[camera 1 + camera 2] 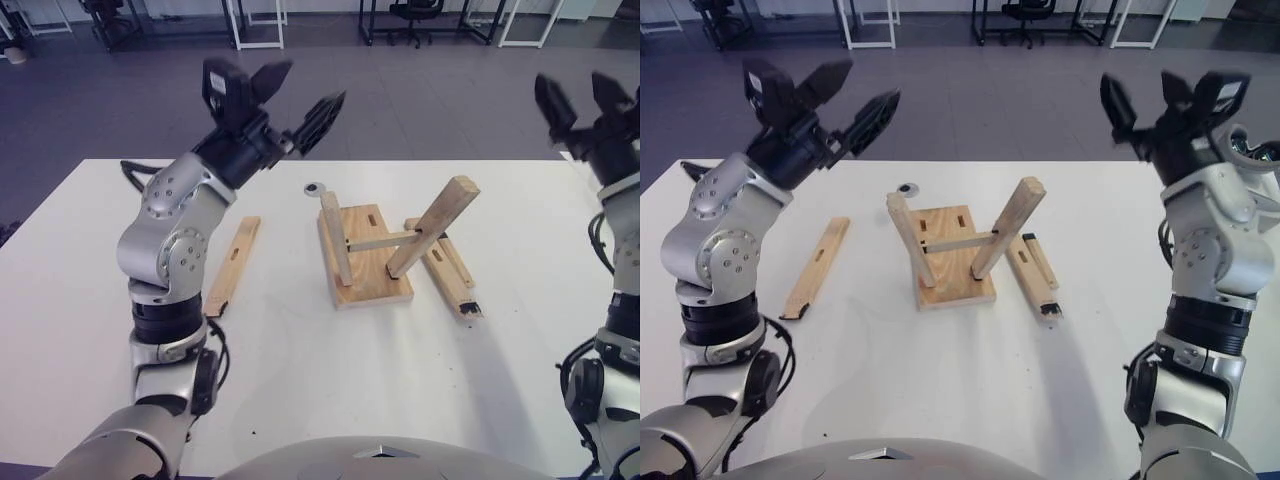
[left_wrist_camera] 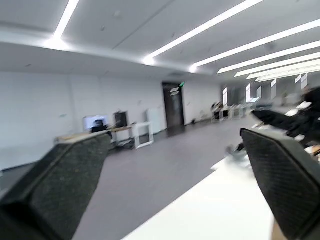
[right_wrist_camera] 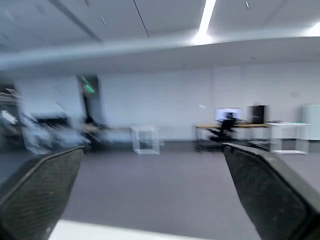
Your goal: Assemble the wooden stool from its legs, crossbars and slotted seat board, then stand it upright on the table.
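Note:
The slotted seat board [image 1: 372, 268] lies flat mid-table with two legs [image 1: 336, 238] [image 1: 432, 226] standing in it, joined by a thin crossbar [image 1: 380, 241]. Two more wooden pieces [image 1: 449, 272] lie beside the board on its right. Another loose leg [image 1: 233, 264] lies to the board's left. My left gripper [image 1: 300, 98] is raised high above the table's far left part, open and empty. At the far right my right gripper [image 1: 1168, 100] is also held up in the air, open with nothing in it.
A small round metal piece [image 1: 316, 188] rests on the white table [image 1: 300, 380] just behind the seat board. A black cable [image 1: 130, 170] loops from my left arm. Desks and chairs stand across the grey floor beyond.

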{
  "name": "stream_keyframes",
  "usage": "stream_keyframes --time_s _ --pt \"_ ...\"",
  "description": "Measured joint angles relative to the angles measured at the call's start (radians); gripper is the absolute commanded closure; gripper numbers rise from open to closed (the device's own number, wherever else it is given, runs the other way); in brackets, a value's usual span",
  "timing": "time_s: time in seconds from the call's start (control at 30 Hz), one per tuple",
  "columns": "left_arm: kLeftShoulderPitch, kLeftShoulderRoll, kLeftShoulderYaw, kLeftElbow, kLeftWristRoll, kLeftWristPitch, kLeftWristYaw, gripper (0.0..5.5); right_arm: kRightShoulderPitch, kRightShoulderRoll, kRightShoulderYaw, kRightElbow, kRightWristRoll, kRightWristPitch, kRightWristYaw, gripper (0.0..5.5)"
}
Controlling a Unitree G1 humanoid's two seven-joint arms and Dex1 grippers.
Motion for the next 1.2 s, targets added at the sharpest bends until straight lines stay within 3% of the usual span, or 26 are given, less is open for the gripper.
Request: stream_keyframes --time_s 0.07,0.17,0.23,0.33,0.47,0.63,0.77,0.8,0.87,1.0,1.1,1.2 --pt "0.022 -0.005 -0.047 0.009 0.002 0.014 0.005 0.76 0.004 0.042 0.033 -0.083 0.104 0.099 0.000 0.40" --pt "0.126 0.001 -0.146 0.133 0.077 -0.022 -0.023 0.76 0.094 0.094 0.214 -0.137 0.078 0.194 0.007 0.40" --pt "0.142 0.010 -0.187 0.194 0.101 -0.099 -0.062 0.76 0.102 0.090 0.235 -0.123 0.058 0.219 -0.024 0.40" --pt "0.137 0.007 -0.223 0.269 0.127 -0.197 -0.078 0.76 0.081 0.108 0.222 -0.080 0.056 0.239 -0.065 0.40" --pt "0.137 0.006 -0.216 0.249 0.114 -0.193 -0.075 0.76 0.065 0.140 0.159 -0.064 0.145 0.291 -0.077 0.40" --pt "0.067 0.035 -0.063 0.215 -0.015 -0.089 -0.067 0.76 -0.058 0.113 0.038 0.151 0.144 0.210 -0.037 0.40" --pt "0.011 0.115 0.057 0.209 -0.104 -0.070 -0.103 0.76 -0.083 0.062 0.301 0.426 -0.209 0.014 0.110 0.40" --pt "0.027 0.204 0.093 0.226 -0.117 -0.064 -0.170 0.76 -0.076 0.077 0.411 0.520 -0.314 -0.076 0.217 0.40" --pt "0.102 0.344 0.160 0.281 -0.138 -0.039 -0.315 0.76 -0.045 0.113 0.482 0.550 -0.362 -0.150 0.330 0.40" --pt "0.367 0.571 0.203 0.371 -0.117 -0.058 -0.624 0.76 0.057 0.097 0.477 0.314 -0.267 -0.127 0.531 0.40" --pt "0.519 0.599 0.210 0.275 -0.125 -0.057 -0.722 0.76 0.186 0.052 0.509 0.025 -0.198 -0.064 0.629 0.40" --pt "0.605 0.639 0.094 0.164 -0.034 -0.109 -0.757 0.76 0.254 0.028 0.595 -0.266 -0.168 0.020 0.625 0.40"
